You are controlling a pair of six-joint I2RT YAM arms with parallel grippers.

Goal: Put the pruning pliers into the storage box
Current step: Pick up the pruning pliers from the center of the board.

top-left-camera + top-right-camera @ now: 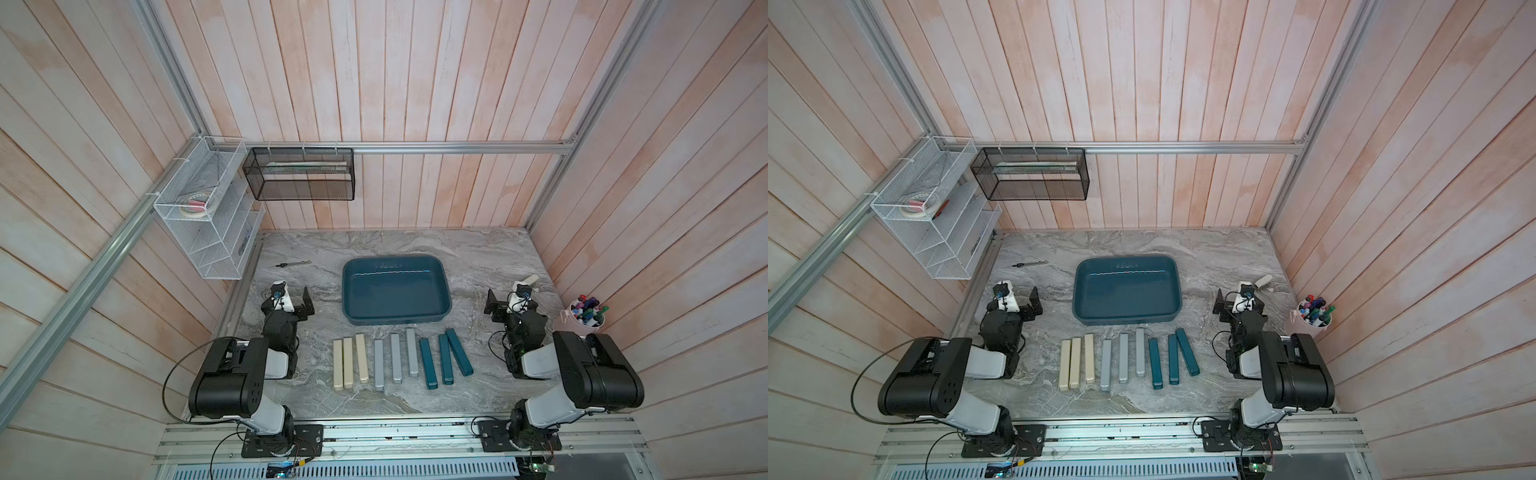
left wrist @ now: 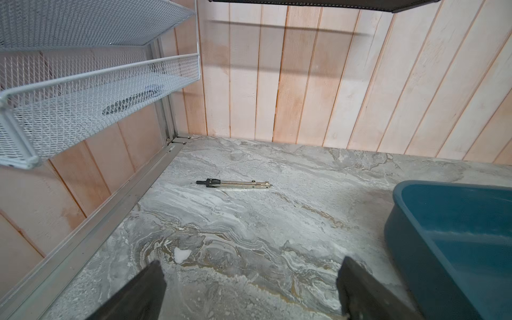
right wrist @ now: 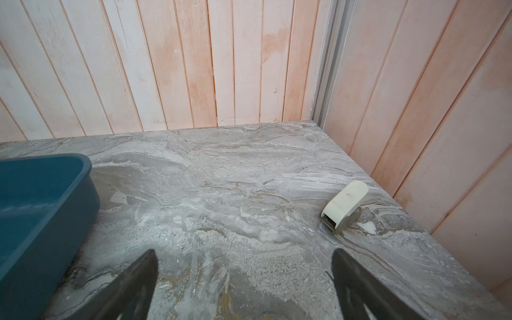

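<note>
The pruning pliers lie side by side in a row on the marble table, in front of the storage box: three beige [image 1: 349, 363], three light grey [image 1: 395, 359] and three dark teal [image 1: 444, 359]. The storage box [image 1: 395, 320] is a shallow dark teal tub at the table's middle, with nothing in it. My left gripper [image 1: 291, 301] hovers left of the box, open, with only bare marble between its fingers [image 2: 250, 261]. My right gripper [image 1: 512, 301] is on the box's right side, also open and empty [image 3: 243, 250]. Both wrist views show a corner of the box [image 2: 443, 221] [image 3: 41, 194].
A thin silver compass-like tool [image 2: 234, 184] lies at the back left of the table. A small white clip-like thing [image 3: 345, 206] lies at the back right. A pink cup of markers [image 1: 586, 313] stands by the right wall. A white wire rack [image 1: 208, 216] and a black mesh basket [image 1: 299, 174] hang on the walls.
</note>
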